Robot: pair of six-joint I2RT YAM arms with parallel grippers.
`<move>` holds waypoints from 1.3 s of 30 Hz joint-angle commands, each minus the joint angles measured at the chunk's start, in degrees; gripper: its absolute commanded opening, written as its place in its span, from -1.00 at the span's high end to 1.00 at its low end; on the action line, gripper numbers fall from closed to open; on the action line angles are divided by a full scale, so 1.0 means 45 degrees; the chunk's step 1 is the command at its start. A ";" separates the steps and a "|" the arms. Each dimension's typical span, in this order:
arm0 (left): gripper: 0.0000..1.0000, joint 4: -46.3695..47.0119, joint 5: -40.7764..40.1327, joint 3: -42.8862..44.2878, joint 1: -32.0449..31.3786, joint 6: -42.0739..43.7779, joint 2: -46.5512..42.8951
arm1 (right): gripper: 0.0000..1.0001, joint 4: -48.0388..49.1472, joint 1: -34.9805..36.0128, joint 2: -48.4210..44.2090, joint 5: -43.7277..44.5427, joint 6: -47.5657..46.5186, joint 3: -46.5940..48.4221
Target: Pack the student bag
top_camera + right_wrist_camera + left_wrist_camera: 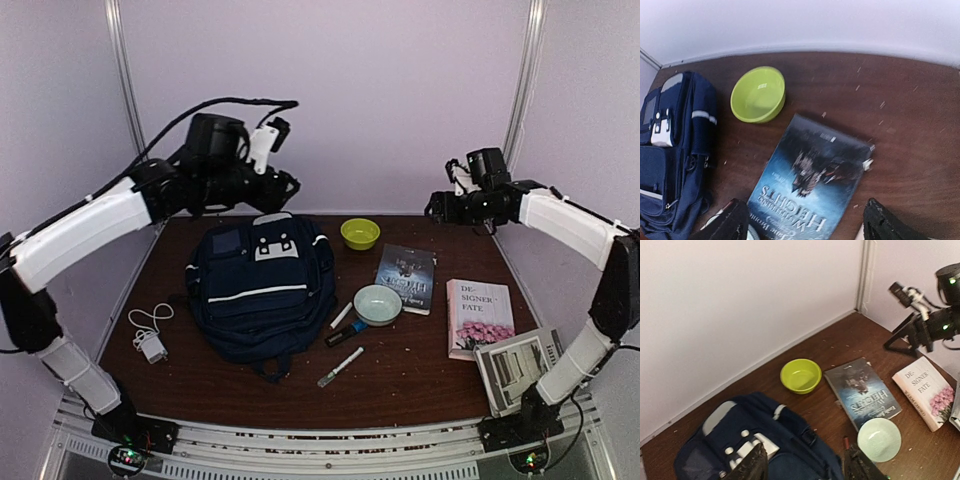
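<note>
The student bag (262, 290) lies flat on the brown table, left of centre, navy blue with white stripes and a white patch near its top. Its top end (755, 440) fills the lower left of the left wrist view. My left gripper (283, 186) hovers above the bag's far end; its fingers (807, 471) stand open with nothing between them. My right gripper (441, 207) hangs high at the back right, open and empty (807, 225), over a dark blue book (815, 180). The bag's side (675, 150) shows at the left of the right wrist view.
A yellow-green bowl (360, 233) sits to the right of the bag's far end. To its right lie the blue book (407, 277), a pale green bowl (377, 304), a pink-flowered book (479, 317) and a grey booklet (520, 368). Markers (341, 366) lie near the bag; a white charger (150, 340) is on the left.
</note>
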 commanded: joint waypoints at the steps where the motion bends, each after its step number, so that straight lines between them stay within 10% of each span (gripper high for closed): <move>1: -0.06 -0.1491 0.1896 0.2938 -0.0605 -0.1282 0.3593 | -0.52 0.0218 0.0050 0.1354 -0.2872 0.1477 -0.1026; 5: 0.28 -0.0078 0.2548 0.4489 -0.0819 -0.3762 0.6018 | -0.49 0.0633 0.0050 0.1868 -0.2073 0.1568 -0.1739; 11: 0.12 0.0639 0.2441 0.8303 -0.1253 -0.5700 0.9864 | -0.44 0.0271 0.0050 0.3470 -0.1805 0.1535 -0.1386; 39: -0.15 0.0986 -0.0359 0.8376 -0.1489 -0.7278 1.2636 | -0.66 0.2016 0.0011 0.4246 -0.3455 0.2874 -0.2560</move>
